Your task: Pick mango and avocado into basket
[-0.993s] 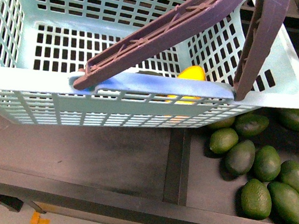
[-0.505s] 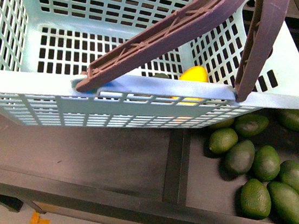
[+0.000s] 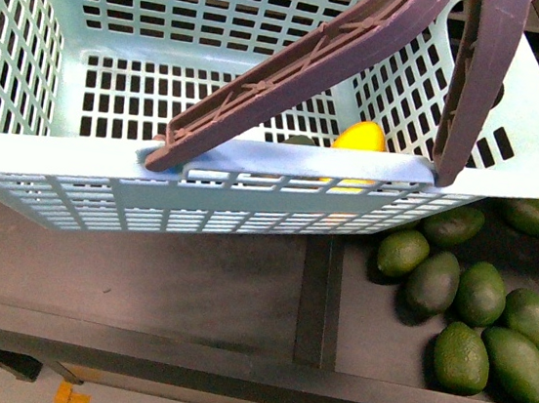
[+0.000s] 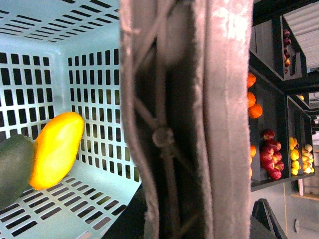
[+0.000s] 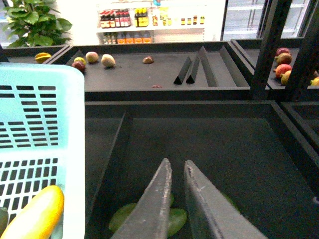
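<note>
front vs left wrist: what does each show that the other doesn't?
Front only: loose avocados on the dark shelf beside the basket, and the basket's outer wall.
Left wrist only: red and orange fruit on far shelves.
Both: the teal basket, its brown handle and the mango and avocado inside. Only the left wrist shows a gripper.
</note>
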